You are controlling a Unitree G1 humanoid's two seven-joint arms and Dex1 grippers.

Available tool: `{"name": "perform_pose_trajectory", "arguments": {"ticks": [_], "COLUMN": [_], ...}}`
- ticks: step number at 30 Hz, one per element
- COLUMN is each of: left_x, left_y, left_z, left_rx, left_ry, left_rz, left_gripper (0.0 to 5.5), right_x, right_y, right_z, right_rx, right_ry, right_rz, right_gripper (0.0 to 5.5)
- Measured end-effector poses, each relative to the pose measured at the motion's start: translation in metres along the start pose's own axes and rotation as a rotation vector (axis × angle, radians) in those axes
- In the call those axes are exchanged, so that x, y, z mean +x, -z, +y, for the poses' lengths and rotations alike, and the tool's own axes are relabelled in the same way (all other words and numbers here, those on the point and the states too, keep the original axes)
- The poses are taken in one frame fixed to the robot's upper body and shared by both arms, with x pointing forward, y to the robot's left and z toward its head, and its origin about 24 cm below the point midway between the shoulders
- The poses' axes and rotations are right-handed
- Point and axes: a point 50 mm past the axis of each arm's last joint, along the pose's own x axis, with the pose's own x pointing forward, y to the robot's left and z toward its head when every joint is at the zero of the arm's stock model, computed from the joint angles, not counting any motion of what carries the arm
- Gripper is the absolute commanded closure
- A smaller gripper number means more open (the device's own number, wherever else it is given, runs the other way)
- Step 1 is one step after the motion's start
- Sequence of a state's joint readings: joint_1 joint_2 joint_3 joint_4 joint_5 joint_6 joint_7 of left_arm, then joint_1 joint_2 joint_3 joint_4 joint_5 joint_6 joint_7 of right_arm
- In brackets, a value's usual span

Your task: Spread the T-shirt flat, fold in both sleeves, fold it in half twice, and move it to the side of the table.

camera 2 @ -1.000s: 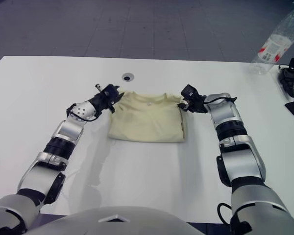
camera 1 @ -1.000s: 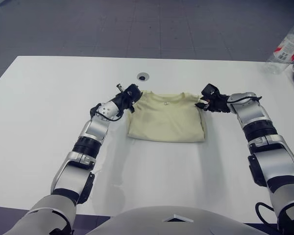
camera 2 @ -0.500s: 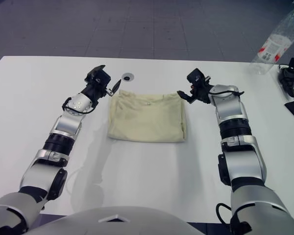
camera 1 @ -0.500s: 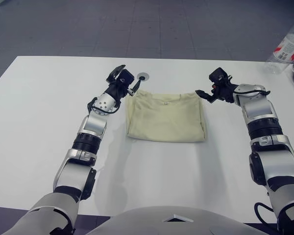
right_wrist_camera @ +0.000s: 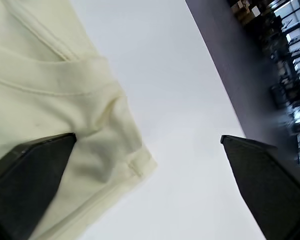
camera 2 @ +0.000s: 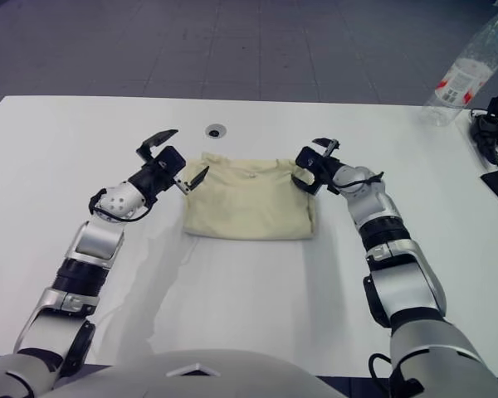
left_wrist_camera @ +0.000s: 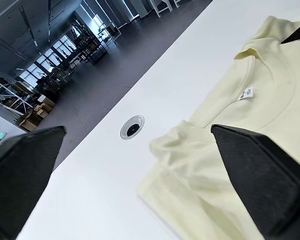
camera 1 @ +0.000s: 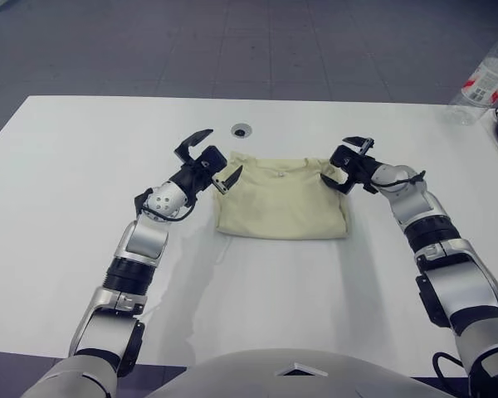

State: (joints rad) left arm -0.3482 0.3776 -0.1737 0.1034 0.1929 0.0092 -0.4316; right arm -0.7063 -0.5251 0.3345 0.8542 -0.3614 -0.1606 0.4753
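Presently the T-shirt (camera 1: 282, 199) lies as a pale yellow rectangle at the centre of the white table (camera 1: 83, 166). Its neckline is along the upper edge and a straight edge runs along the lower one. The sleeves look tucked in and one half-fold looks done, though I cannot count the layers from these views.

The left gripper (camera 1: 225, 149) hovers at the upper-left corner of the shirt with its fingers spread wide and nothing between them. The right gripper (camera 1: 340, 162) sits at the upper-right corner, equally wide and equally empty. In each wrist view one finger hangs over cloth and the other over bare table, with the corner lying between them.

The step in hand is probably taking both upper corners for the next fold. To do it well:
- Lower each gripper until one finger slides under every layer at its corner, not just the top ply.
- Close both at the same moment, so the edge rises level.
- Keep the two grippers the same way apart while carrying, so the cloth stays taut and does not bunch at the collar (left_wrist_camera: 250, 75).
- Lay the lifted edge squarely on the opposite one before letting go.

Counted:
- one T-shirt
- two grippers
- one table
- one round cable port (camera 1: 242, 129) just above the shirt
- one clear plastic bottle (camera 1: 485, 79) at the upper right
- one dark bundle of cabled gear (camera 2: 490, 124) at the right edge
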Motion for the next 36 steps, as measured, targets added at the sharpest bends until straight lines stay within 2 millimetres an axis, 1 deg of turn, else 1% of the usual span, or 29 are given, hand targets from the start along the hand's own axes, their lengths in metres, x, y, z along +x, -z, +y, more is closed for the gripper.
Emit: {"name": "perform_pose_trajectory", "arguments": {"ticks": [3,6,8,9,11,12,13,15,17,19,21,22,23,24,25,27,29,32,36], "left_x": [-0.004,-0.007,-0.009,-0.010,-0.015,-0.016,-0.017,-0.017,-0.017,-0.020,-0.026,-0.028,-0.029,-0.029,-0.029,-0.025,-0.025,-0.025,-0.027], "left_y": [-0.003,-0.007,-0.011,-0.012,-0.014,-0.013,-0.013,-0.013,-0.013,-0.014,-0.014,-0.014,-0.014,-0.014,-0.013,-0.010,-0.006,-0.006,-0.008], "left_z": [0.008,0.015,0.018,0.018,0.014,0.013,0.013,0.013,0.014,0.015,0.016,0.016,0.016,0.016,0.015,0.011,0.010,0.010,0.010], "left_rx": [-0.006,-0.007,-0.002,-0.002,0.000,0.000,0.005,0.007,0.009,0.016,0.030,0.038,0.051,0.063,0.070,0.083,0.087,0.096,0.108], "left_ry": [-0.015,-0.036,-0.048,-0.050,-0.051,-0.048,-0.047,-0.046,-0.047,-0.044,-0.030,-0.021,-0.014,0.000,0.010,0.038,0.047,0.050,0.067], "left_rz": [-0.005,-0.011,-0.017,-0.018,-0.017,-0.014,-0.007,0.000,0.003,0.017,0.039,0.054,0.063,0.071,0.076,0.094,0.112,0.115,0.106], "left_gripper": [0.12,0.12,0.12,0.12,0.12,0.12,0.12,0.12,0.12,0.12,0.12,0.12,0.12,0.12,0.12,0.12,0.12,0.12,0.12], "right_x": [-0.003,-0.011,-0.025,-0.029,-0.049,-0.056,-0.067,-0.082,-0.098,-0.112,-0.127,-0.134,-0.139,-0.143,-0.145,-0.149,-0.149,-0.148,-0.143], "right_y": [0.001,0.005,0.012,0.013,0.016,0.016,0.015,0.010,0.000,-0.017,-0.039,-0.053,-0.064,-0.077,-0.083,-0.094,-0.099,-0.105,-0.103], "right_z": [-0.001,-0.006,-0.009,-0.010,-0.012,-0.011,-0.008,0.002,0.018,0.037,0.063,0.081,0.094,0.108,0.111,0.109,0.098,0.085,0.063], "right_rx": [-0.124,-0.283,-0.395,-0.421,-0.542,-0.569,-0.598,-0.617,-0.622,-0.615,-0.598,-0.559,-0.500,-0.382,-0.327,-0.212,-0.147,-0.110,-0.102], "right_ry": [-0.012,-0.033,-0.074,-0.087,-0.168,-0.192,-0.227,-0.288,-0.362,-0.458,-0.585,-0.664,-0.718,-0.772,-0.787,-0.807,-0.779,-0.726,-0.601], "right_rz": [-0.008,0.010,0.036,0.038,0.065,0.066,0.065,0.051,0.010,-0.054,-0.151,-0.220,-0.276,-0.353,-0.382,-0.410,-0.400,-0.407,-0.381], "right_gripper": [0.10,0.10,0.10,0.10,0.10,0.10,0.10,0.10,0.10,0.10,0.10,0.10,0.10,0.10,0.10,0.10,0.10,0.10,0.10]}}
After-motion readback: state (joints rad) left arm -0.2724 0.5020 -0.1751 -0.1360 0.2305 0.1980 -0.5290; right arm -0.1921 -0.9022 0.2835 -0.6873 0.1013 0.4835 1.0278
